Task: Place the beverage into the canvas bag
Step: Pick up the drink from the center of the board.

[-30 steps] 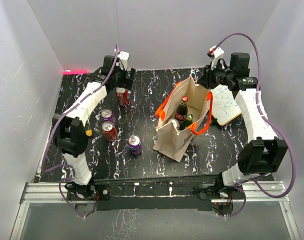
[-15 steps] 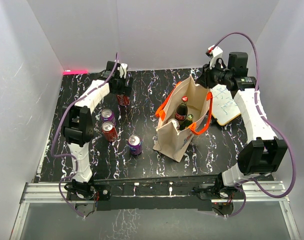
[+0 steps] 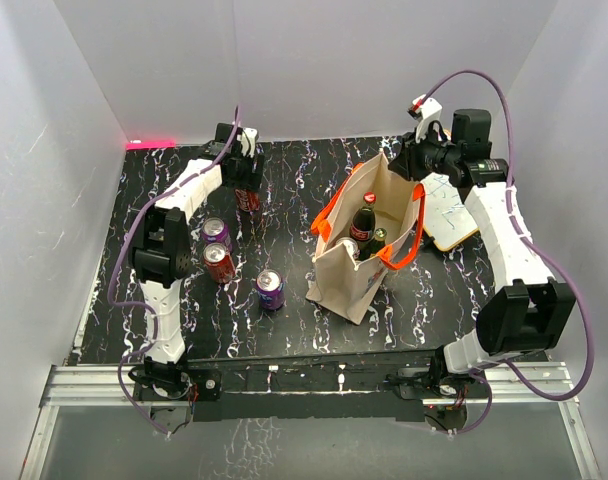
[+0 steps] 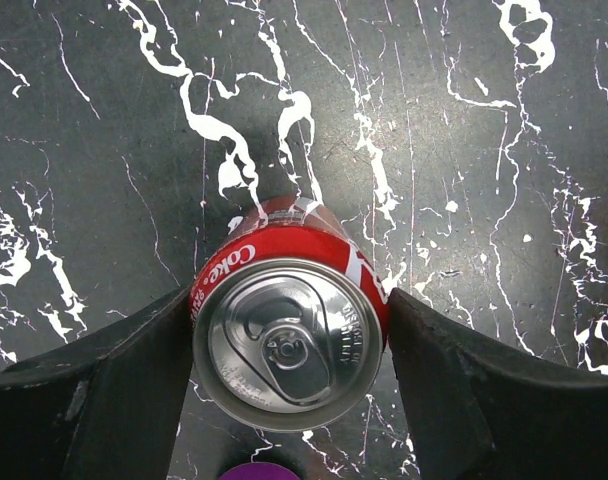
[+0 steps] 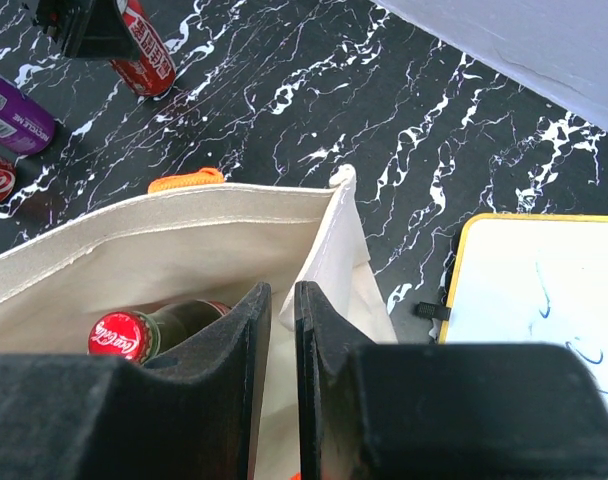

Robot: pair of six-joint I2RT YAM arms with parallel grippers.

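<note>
Closing L gripper [image 4: 289, 300] jaws from wide-open round Coke can [image 4: 284, 345] (firm grip unclear yet), holding canvas bag [image 5: 184, 230] rim pinched in near-shut R gripper [image 5: 281, 295] jaws, starting pickup.

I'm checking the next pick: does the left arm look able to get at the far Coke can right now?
Likely yes: the left claw straddles the upright Coke can, a finger close at each side, nothing between.

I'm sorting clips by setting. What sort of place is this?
Likely a lab test booth: plain white walls enclose a black marbled table, with a left arm and right arm bolted to its metal rail.
</note>
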